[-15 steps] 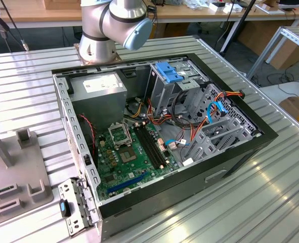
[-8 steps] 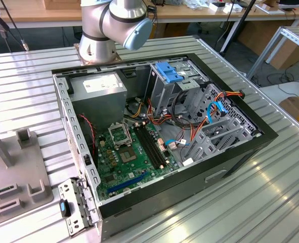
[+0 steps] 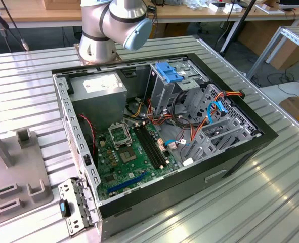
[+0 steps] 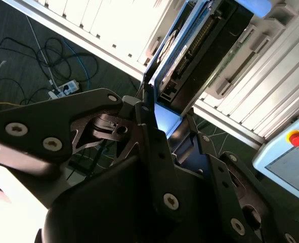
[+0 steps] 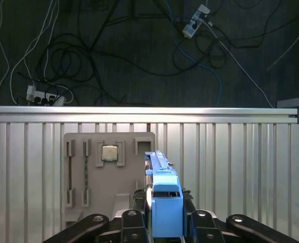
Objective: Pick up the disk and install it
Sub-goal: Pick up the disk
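A robotics lab is indicated: a robot arm (image 3: 101, 30) is mounted on a ribbed aluminium table (image 3: 23, 86), and cables (image 5: 83, 61) and power strips (image 5: 38, 93) are strewn over the floor.

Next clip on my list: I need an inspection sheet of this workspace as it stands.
Surface: ribbed metal table carrying an open computer case and a grey parts tray.
Job's things: the disk, blue-railed, held on edge over the table near the tray.
Clutter: a chip seated in the tray; a metal bracket beside the case.
Grippers: the end effector is shut on the disk.
Cables: coloured wires inside the case; loose cords and power strips on the floor.
Surroundings: a wooden bench behind the table; a control pendant with a red button.
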You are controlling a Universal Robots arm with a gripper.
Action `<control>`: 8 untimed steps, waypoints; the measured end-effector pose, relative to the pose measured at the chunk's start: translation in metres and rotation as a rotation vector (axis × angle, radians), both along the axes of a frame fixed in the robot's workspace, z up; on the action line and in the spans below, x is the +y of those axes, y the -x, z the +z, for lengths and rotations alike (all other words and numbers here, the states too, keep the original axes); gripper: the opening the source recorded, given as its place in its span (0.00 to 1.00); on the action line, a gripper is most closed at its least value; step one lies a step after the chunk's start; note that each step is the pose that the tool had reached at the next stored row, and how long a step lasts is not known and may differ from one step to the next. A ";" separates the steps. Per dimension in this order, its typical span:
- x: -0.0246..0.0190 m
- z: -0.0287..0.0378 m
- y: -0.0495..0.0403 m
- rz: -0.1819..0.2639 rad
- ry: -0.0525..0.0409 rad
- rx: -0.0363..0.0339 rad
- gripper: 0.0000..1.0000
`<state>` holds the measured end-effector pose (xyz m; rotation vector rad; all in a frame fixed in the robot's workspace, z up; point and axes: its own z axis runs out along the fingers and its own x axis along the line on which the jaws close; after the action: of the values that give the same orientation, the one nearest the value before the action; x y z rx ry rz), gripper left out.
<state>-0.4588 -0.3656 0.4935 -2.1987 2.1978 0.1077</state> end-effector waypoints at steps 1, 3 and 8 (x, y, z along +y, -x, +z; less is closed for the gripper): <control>0.0000 0.0021 0.0000 0.000 0.0000 0.0000 0.36; 0.0000 0.0078 0.0000 0.000 -0.0002 0.0001 0.36; 0.0000 0.0191 0.0000 0.000 -0.0003 0.0000 0.36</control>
<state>-0.4588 -0.3655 0.5126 -2.1986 2.1977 0.1080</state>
